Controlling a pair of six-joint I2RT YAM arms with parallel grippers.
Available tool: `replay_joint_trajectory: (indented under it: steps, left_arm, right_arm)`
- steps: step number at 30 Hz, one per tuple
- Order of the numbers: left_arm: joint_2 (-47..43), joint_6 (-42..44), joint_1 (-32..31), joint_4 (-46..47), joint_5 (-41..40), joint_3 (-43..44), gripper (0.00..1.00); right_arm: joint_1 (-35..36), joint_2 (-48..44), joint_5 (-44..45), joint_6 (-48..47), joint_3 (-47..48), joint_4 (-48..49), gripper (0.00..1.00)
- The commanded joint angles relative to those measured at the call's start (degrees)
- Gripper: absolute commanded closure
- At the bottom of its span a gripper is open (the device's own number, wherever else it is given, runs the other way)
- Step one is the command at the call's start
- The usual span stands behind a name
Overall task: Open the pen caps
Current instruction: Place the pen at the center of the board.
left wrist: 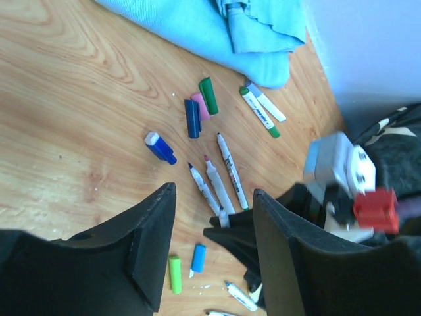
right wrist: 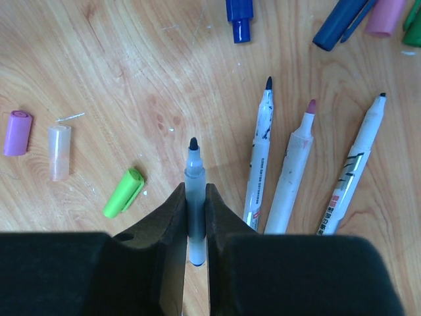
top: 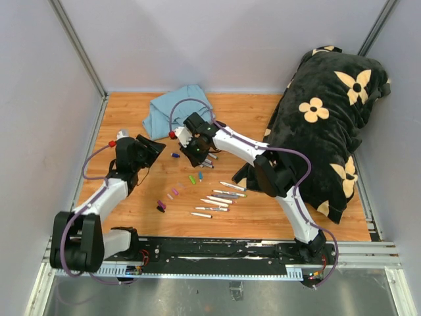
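Observation:
My right gripper (right wrist: 195, 197) is shut on a white marker (right wrist: 193, 168) whose dark tip is bare and points away from me. My left gripper (left wrist: 212, 197) hovers open and empty just left of it, above the wood; from above, the left gripper (top: 152, 146) faces the right gripper (top: 197, 150). Loose pen caps lie around: a light green cap (right wrist: 123, 192), a purple cap (right wrist: 17, 132), a clear cap (right wrist: 59, 152), a blue cap (left wrist: 160, 147), and dark blue (left wrist: 192, 118), pink (left wrist: 200, 105) and green (left wrist: 209, 95) caps together.
Three uncapped markers (right wrist: 293, 178) lie side by side right of the held one. More markers (top: 220, 197) lie in a loose row nearer the arm bases. A light blue cloth (top: 177, 105) sits at the back. A black flowered pillow (top: 322, 131) fills the right side.

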Motion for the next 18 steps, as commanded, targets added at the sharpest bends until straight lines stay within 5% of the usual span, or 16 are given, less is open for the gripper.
replay_joint_trajectory:
  steps: [1,8,9,10,11,14,18]
  left_arm:
    - [-9.11,4.26,-0.19,-2.97,-2.05,-4.86,0.43]
    - [-19.48,7.54,-0.19,13.22,13.39,-14.74,0.32]
    - [-20.30,7.26,-0.19,15.60,14.94,-15.79,0.31]
    - [-20.90,7.11,-0.19,17.39,16.08,-16.60,0.30]
    - [-21.16,6.84,-0.19,18.99,17.14,-17.27,0.28]
    - [-19.80,4.66,-0.19,24.23,19.93,-18.58,0.26]
    - [-15.15,0.46,-0.19,30.65,24.17,-18.59,0.27]
  right_arm:
    - [-2.78,-2.35,-4.28,0.69,-1.79,2.44,0.87]
    - [-5.71,-6.48,-15.46,0.69,-3.96,4.75,0.87]
    - [-6.30,-7.16,-18.26,6.34,-4.51,5.13,0.87]
    - [-6.86,-7.84,-21.68,11.21,-5.48,5.73,0.09]
    - [-7.44,-8.48,-24.53,11.97,-6.42,6.48,0.00]
    - [-8.48,-9.93,-32.97,12.22,-8.98,9.24,0.01]
    - [-8.51,-10.21,-32.61,11.87,-9.81,9.71,0.01]
